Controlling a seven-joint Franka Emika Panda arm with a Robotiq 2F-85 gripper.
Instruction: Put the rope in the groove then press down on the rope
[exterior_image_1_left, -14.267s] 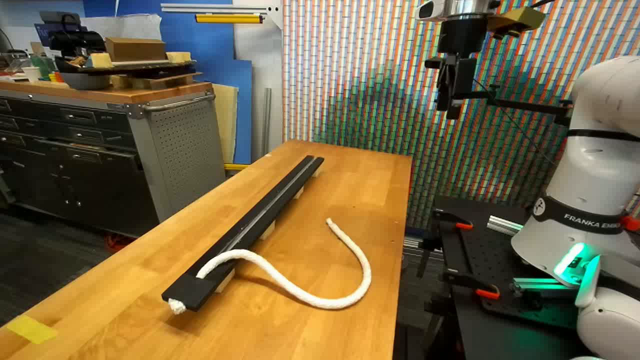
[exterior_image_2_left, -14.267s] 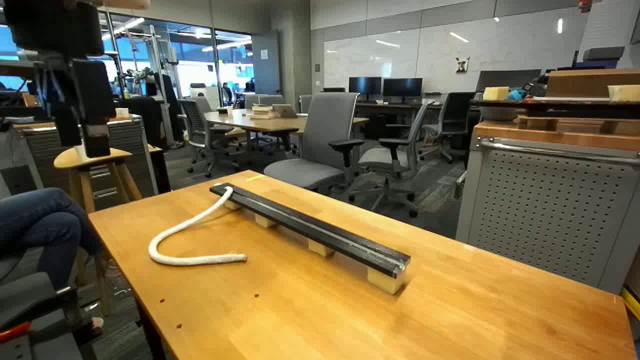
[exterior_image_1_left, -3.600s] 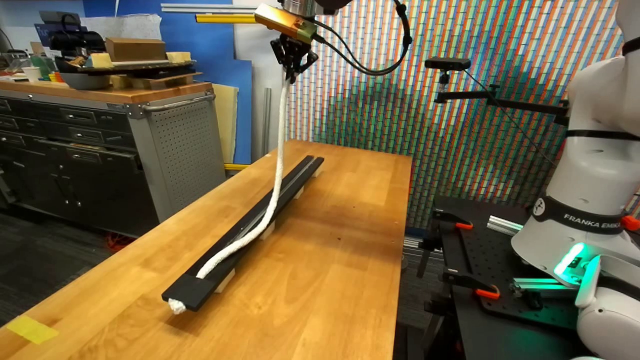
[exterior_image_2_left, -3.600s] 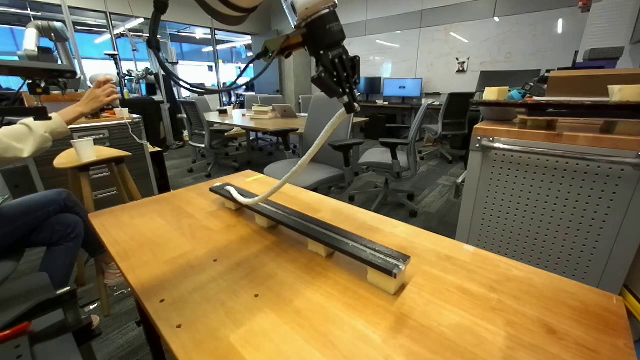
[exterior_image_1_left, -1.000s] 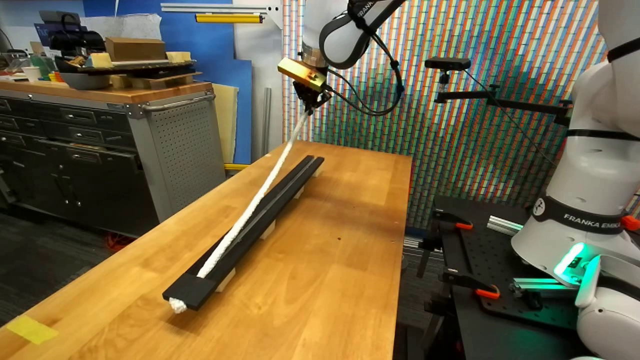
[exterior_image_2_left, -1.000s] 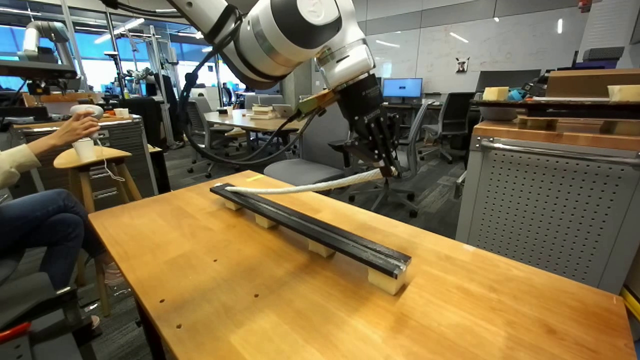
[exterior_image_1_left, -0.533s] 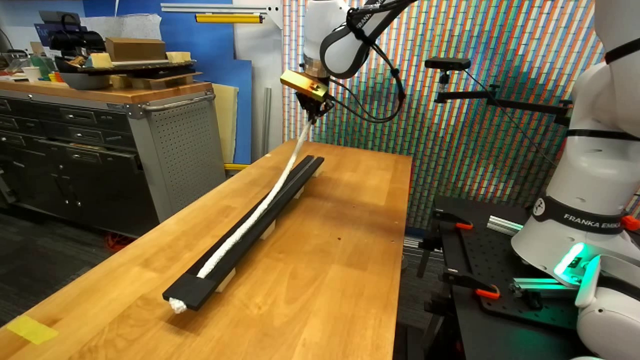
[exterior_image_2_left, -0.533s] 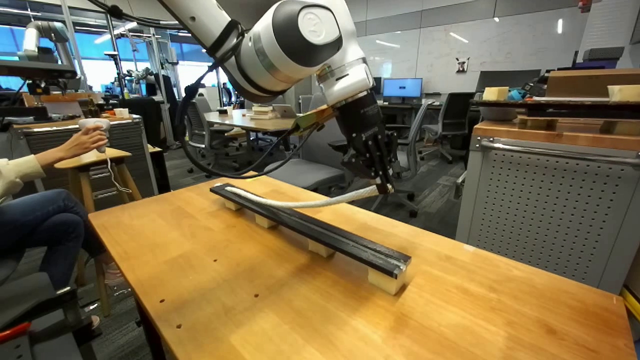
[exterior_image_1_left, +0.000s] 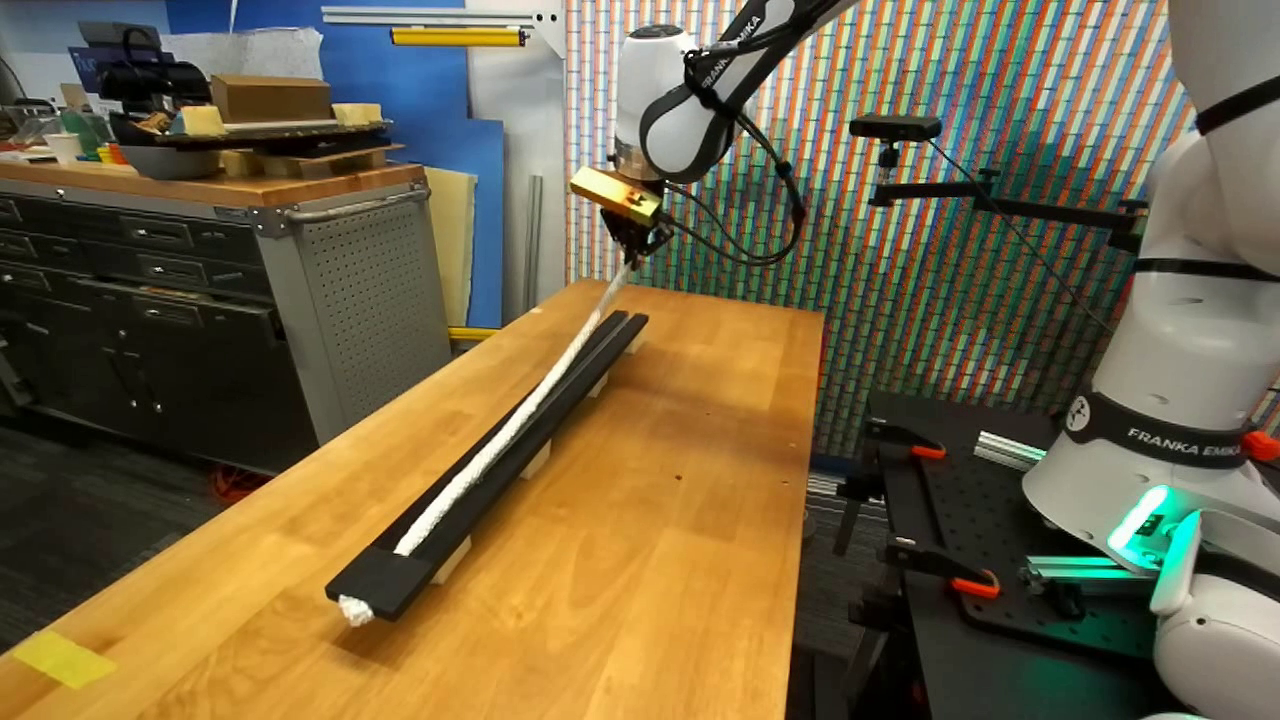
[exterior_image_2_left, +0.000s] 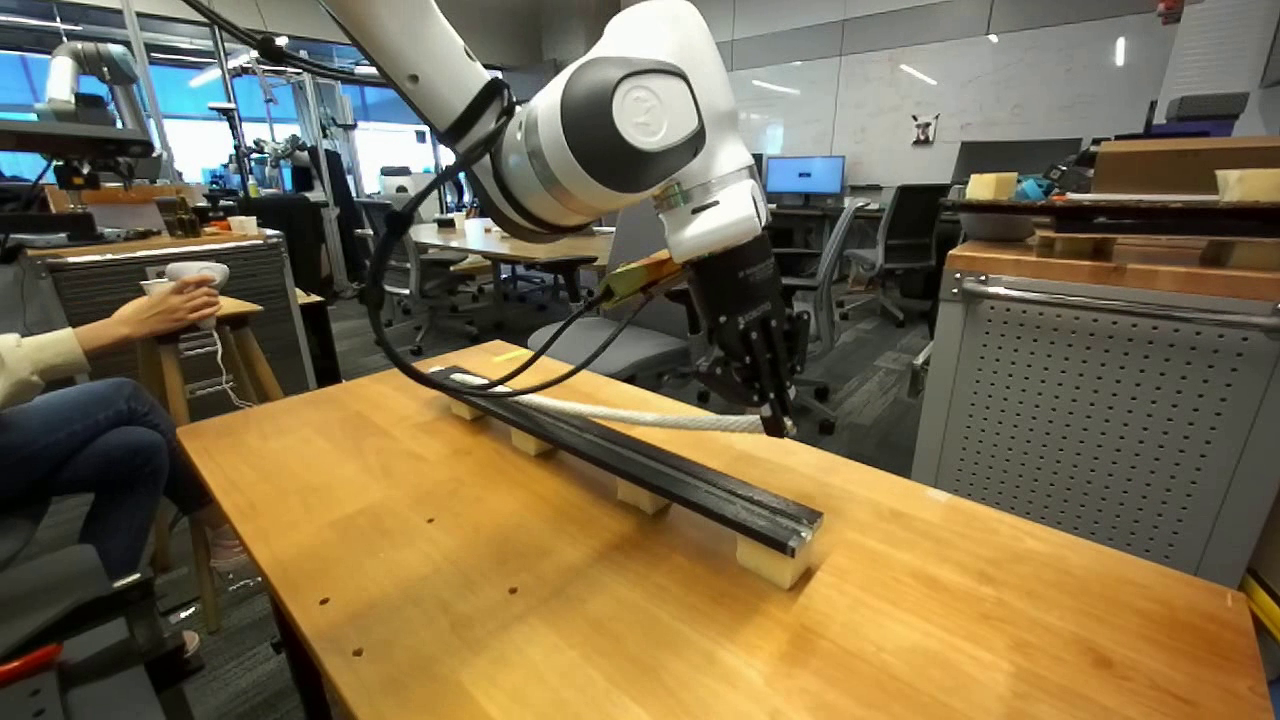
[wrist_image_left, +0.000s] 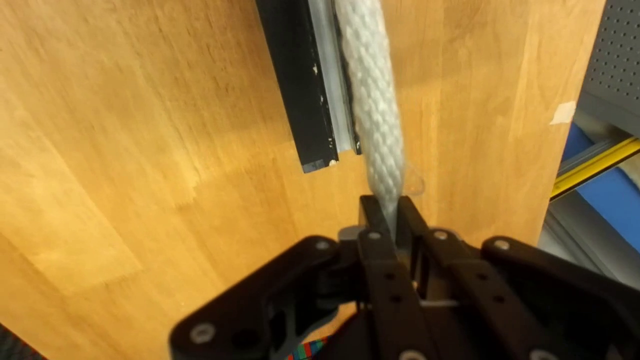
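Note:
The white rope (exterior_image_1_left: 480, 465) is anchored at the near end of the black bar (exterior_image_1_left: 372, 580), where a frayed tip sticks out. It follows the bar, then rises towards the far end, where my gripper (exterior_image_1_left: 632, 262) is shut on its free end. In the wrist view the rope (wrist_image_left: 372, 90) runs up from between the fingertips and covers part of the bar's right side. Left of it the grey groove (wrist_image_left: 330, 75) lies uncovered up to the bar's open end. An exterior view shows the gripper (exterior_image_2_left: 776, 425) tilted, above the table and behind the bar.
Wooden blocks (exterior_image_2_left: 770, 562) prop the bar off the table (exterior_image_2_left: 600, 620). Arm cables (exterior_image_2_left: 480, 385) hang in front of the bar's anchored end in an exterior view. A seated person's hand (exterior_image_2_left: 170, 305) holds a white controller. A grey cabinet (exterior_image_1_left: 360, 270) stands beyond the table's edge.
Earlier the rope lay curled on the table; then it hung from my raised gripper. Over the last second the gripper has come lower, bringing the rope down nearer the bar.

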